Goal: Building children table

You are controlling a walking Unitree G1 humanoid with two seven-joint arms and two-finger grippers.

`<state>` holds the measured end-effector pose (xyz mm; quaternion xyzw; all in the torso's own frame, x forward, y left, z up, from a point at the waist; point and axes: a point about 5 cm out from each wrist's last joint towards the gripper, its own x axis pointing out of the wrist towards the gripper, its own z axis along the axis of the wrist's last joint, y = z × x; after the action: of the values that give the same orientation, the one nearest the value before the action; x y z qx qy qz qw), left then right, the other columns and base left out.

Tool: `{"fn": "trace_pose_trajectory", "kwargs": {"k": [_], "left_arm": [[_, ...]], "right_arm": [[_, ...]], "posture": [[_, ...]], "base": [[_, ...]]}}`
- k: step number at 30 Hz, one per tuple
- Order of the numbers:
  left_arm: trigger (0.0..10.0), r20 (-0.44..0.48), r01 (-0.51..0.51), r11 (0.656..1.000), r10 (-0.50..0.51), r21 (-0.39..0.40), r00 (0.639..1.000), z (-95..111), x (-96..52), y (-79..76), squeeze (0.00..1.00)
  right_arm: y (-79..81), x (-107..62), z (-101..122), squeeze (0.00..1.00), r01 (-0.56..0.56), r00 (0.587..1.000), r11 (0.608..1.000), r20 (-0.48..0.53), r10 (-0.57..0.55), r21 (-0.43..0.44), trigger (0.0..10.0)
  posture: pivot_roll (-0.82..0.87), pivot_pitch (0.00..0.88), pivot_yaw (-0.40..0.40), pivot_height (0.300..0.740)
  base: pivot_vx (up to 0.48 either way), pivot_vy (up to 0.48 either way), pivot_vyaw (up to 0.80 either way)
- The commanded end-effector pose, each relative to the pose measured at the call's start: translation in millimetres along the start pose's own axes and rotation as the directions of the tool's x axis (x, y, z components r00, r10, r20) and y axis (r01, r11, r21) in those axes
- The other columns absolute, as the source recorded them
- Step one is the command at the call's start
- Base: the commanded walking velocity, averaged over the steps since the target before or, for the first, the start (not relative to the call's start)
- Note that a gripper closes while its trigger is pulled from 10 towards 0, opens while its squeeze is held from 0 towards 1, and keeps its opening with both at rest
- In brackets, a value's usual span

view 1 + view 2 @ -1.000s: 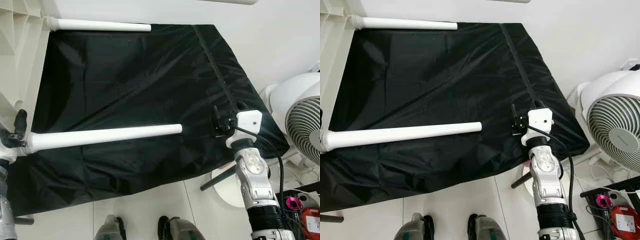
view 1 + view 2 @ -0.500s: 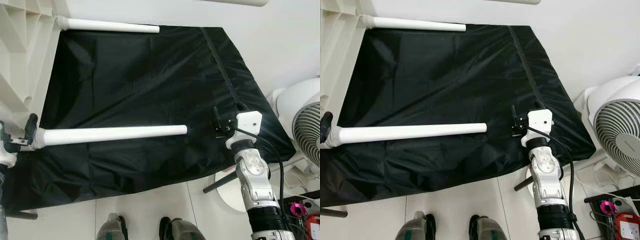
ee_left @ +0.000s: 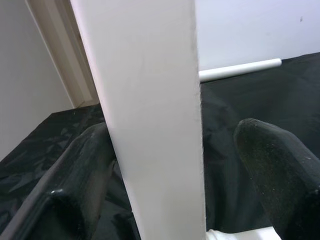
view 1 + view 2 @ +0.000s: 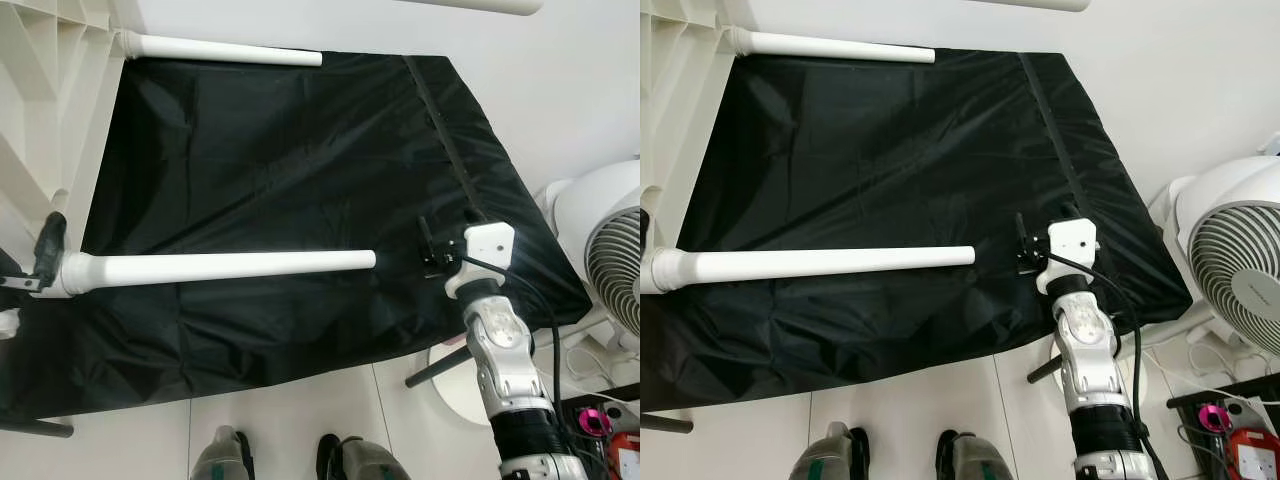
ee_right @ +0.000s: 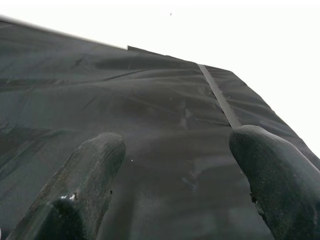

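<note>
Spreading wide between the two arms, the black cloth [image 4: 290, 190] leaves open room up to its right edge, where a white fan [image 4: 610, 250] stands close by. The white table leg [image 4: 215, 267] lies across the cloth, its base joined to the white ribbed tabletop [image 4: 45, 110] at the left; a second leg [image 4: 225, 50] lies farther back. The left pincer [image 3: 165, 165] straddles the tabletop's edge by the near leg's base, fingers apart either side. The right pincer [image 5: 175, 195] hovers open over the cloth, holding nothing

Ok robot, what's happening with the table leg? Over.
Left gripper around the tabletop's edge by the near leg's base. Right gripper open, empty, over the black cover. Nothing blocking.
</note>
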<state>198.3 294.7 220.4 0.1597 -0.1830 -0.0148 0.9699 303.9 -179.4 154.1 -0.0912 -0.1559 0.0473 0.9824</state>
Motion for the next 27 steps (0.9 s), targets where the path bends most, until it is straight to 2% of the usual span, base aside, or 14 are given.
{"fn": "trace_pose_trajectory", "kwargs": {"k": [1, 4, 11, 12, 14, 17, 20, 25, 27], "left_arm": [[10.0, 0.005, 0.042, 0.999, -0.042, -0.010, 0.999, 7, -1.0, -2.8, 0.00], [10.0, -0.028, 0.069, 0.997, -0.071, -0.044, 0.997, 11, -5.0, -2.9, 0.00], [10.0, -0.122, 0.171, 0.984, -0.176, -0.054, 0.977, 11, -17.0, -3.5, 0.00], [10.0, -0.175, 0.218, 0.972, -0.230, -0.084, 0.957, 10, -22.3, -3.5, 0.00], [10.0, -0.206, 0.233, 0.969, -0.246, -0.085, 0.947, 10, -24.7, -1.8, 0.00], [10.0, -0.225, 0.246, 0.966, -0.258, -0.079, 0.940, 12, -25.7, -0.2, 0.00], [10.0, -0.249, 0.276, 0.955, -0.296, -0.112, 0.922, 13, -28.0, -2.1, 0.00], [10.0, -0.283, 0.379, 0.901, -0.427, -0.212, 0.859, 16, -34.1, -18.2, 0.00], [10.0, -0.283, 0.379, 0.901, -0.427, -0.212, 0.859, 16, -34.1, -18.2, 0.00]], "right_arm": [[-1.0, -1.4, -3, 0.00, -0.002, 1.000, 1.000, -0.008, 0.002, 0.007, 10.0], [-0.7, -0.9, -3, 0.00, -0.006, 1.000, 1.000, -0.005, 0.006, 0.008, 10.0], [1.2, -2.0, -4, 0.00, -0.016, 1.000, 1.000, -0.008, 0.016, 0.010, 10.0], [2.9, -2.1, -5, 0.00, -0.022, 1.000, 1.000, -0.009, 0.022, 0.015, 10.0], [3.7, -1.6, -5, 0.00, -0.025, 1.000, 1.000, -0.008, 0.025, 0.016, 10.0], [4.1, -1.1, -5, 0.00, -0.025, 1.000, 1.000, -0.007, 0.025, 0.018, 10.0], [5.4, -0.6, -5, 0.00, -0.028, 1.000, 0.999, -0.005, 0.028, 0.020, 10.0], [7.2, -0.1, -6, 0.00, -0.032, 0.999, 0.999, -0.004, 0.032, 0.025, 10.0], [7.2, -0.1, -6, 0.00, -0.032, 0.999, 0.999, -0.004, 0.032, 0.025, 10.0]], "posture": [[0.07, 0.166, -0.071, 0.740], [0.07, 0.167, -0.071, 0.740], [0.07, 0.168, -0.074, 0.740], [0.07, 0.168, -0.073, 0.740], [0.07, 0.167, -0.072, 0.740], [0.08, 0.165, -0.072, 0.740], [0.08, 0.160, -0.069, 0.740], [0.09, 0.152, -0.067, 0.740], [0.09, 0.152, -0.067, 0.740]], "base": [[0.000, 0.000, 0.00], [0.000, 0.000, 0.00], [0.000, 0.000, 0.00], [0.000, 0.000, 0.00], [0.000, 0.000, 0.00], [0.000, 0.000, 0.00], [0.000, 0.000, 0.00], [0.000, 0.000, 0.00], [0.000, 0.000, 0.00]]}}
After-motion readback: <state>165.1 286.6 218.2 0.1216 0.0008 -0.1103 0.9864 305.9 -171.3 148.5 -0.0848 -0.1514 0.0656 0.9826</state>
